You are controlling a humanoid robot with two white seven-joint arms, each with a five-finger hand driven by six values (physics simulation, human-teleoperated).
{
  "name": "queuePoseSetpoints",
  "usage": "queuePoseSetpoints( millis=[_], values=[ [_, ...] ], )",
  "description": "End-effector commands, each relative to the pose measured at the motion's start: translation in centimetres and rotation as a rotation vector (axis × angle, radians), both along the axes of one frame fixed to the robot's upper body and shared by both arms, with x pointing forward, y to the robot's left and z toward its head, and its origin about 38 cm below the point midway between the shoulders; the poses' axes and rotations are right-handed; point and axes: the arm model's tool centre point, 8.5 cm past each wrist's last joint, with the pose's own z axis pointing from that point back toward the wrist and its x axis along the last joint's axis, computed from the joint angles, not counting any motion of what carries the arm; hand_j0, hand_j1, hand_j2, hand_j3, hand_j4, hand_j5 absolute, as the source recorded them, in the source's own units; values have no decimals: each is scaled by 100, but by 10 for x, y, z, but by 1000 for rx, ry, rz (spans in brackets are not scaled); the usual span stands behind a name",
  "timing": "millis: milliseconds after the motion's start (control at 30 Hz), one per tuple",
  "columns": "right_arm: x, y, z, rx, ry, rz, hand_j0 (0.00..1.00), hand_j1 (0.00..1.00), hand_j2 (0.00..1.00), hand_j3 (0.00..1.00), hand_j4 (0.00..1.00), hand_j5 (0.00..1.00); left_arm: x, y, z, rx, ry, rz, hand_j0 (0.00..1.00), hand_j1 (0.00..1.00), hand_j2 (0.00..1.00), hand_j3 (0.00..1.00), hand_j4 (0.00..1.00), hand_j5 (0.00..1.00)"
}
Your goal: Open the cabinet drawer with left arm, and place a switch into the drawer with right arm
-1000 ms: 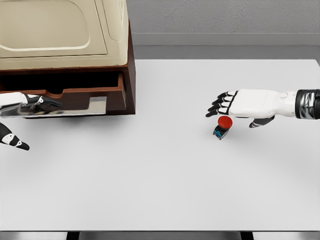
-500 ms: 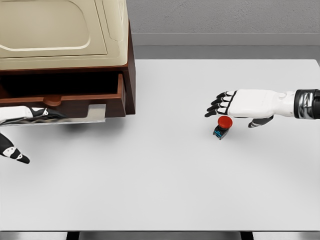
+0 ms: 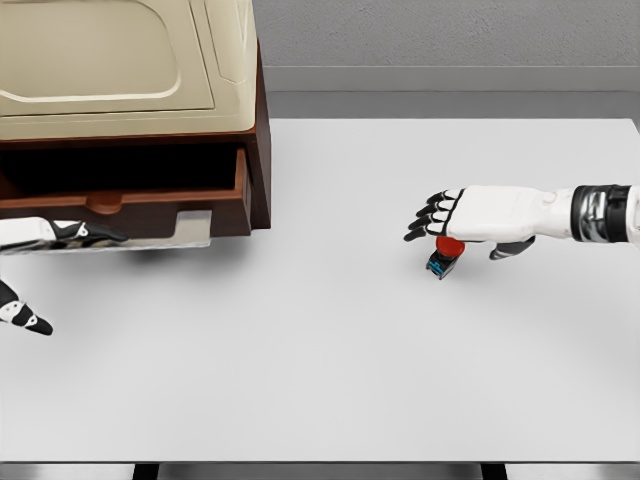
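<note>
Evidently the switch (image 3: 444, 255) is small, rigid and light: a red mushroom cap on a dark base, standing on the desk (image 3: 330, 350) under the right robot hand (image 3: 455, 222), whose fingers are extended and hold nothing. The base is best pinched from its sides. The left robot hand (image 3: 55, 235) is seen at the cabinet drawer (image 3: 150, 205); its grip cannot be told.

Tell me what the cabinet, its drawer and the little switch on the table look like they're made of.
This is a simulator render, so materials are only looks. The cabinet body reads as dark reddish-brown wood with a matte finish, under a smooth cream top like moulded plastic. The drawer front shows the same brown wood look. The switch has a glossy red cap on a dark base, probably plastic.
</note>
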Motion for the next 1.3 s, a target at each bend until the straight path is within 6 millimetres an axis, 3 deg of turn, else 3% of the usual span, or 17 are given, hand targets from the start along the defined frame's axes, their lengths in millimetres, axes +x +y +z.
queuePoseSetpoints(
  millis=[0, 67, 367, 1033, 1267],
  values=[
    [1, 0, -3, 4, 10, -7, 100, 100, 100, 100, 100, 100, -4, 1, -4, 28, -6, -33, 100, 100, 100, 100, 100, 100],
    [5, -1, -14, -11, 26, -19, 100, 100, 100, 100, 100, 100, -6, 1, -7, 25, 0, -40, 100, 100, 100, 100, 100, 100],
    [7, -4, -21, -18, 43, -35, 100, 100, 100, 100, 100, 100, -17, 6, -11, 23, 3, -66, 100, 100, 100, 100, 100, 100],
    [9, 3, -22, -7, 43, -25, 100, 100, 100, 100, 100, 100, -17, 14, 22, -47, -74, -56, 100, 100, 100, 100, 100, 100],
    [9, 3, -22, -7, 43, -25, 85, 85, 85, 85, 85, 85, -23, 20, 25, -38, -80, -58, 100, 100, 100, 100, 100, 100]
  ],
)
